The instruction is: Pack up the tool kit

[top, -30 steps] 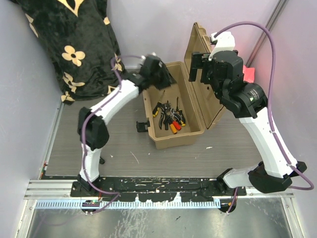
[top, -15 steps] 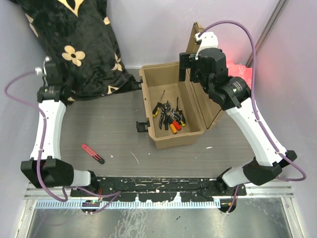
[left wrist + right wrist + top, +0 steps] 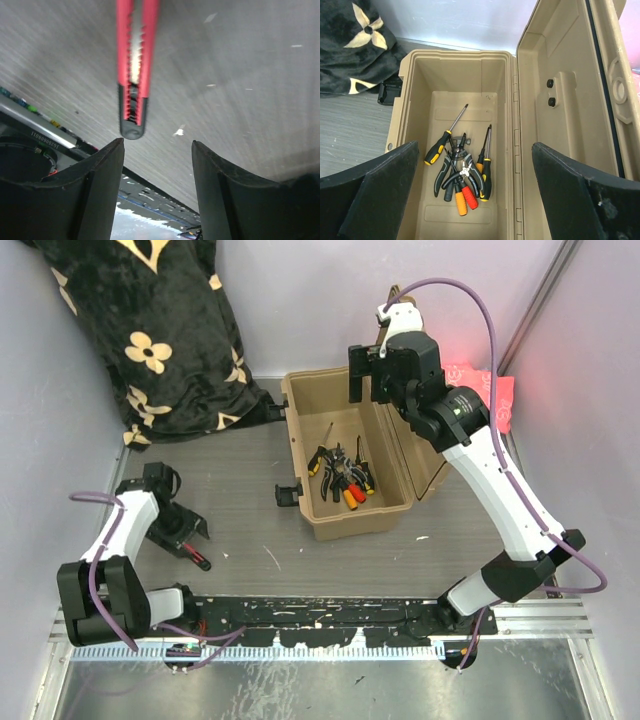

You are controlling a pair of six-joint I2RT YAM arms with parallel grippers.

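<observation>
The tan toolbox (image 3: 300,455) stands open mid-table, its lid (image 3: 420,455) leaning back to the right. Inside lie screwdrivers and pliers (image 3: 343,476) with black, yellow, orange and red handles, also visible in the right wrist view as tools (image 3: 462,175) in the toolbox (image 3: 405,100) beside its lid (image 3: 570,100). My right gripper (image 3: 372,375) hangs open high over the box's far end, and its own view shows the gripper (image 3: 475,146) empty. A red-and-black tool (image 3: 196,556) lies on the table at front left. My left gripper (image 3: 183,532) is open just over it; the tool (image 3: 134,65) lies just ahead of the gripper (image 3: 157,147).
A black floral blanket (image 3: 150,330) hangs at the back left, its edge near the box's far left corner (image 3: 355,50). A pink cloth (image 3: 485,395) lies behind the lid at the right. The rail (image 3: 320,615) with the arm bases runs along the near edge.
My left arm swung from the box out to the far left, then down to the red tool at front left, its jaws widening. My right gripper shifted left and down over the box.
</observation>
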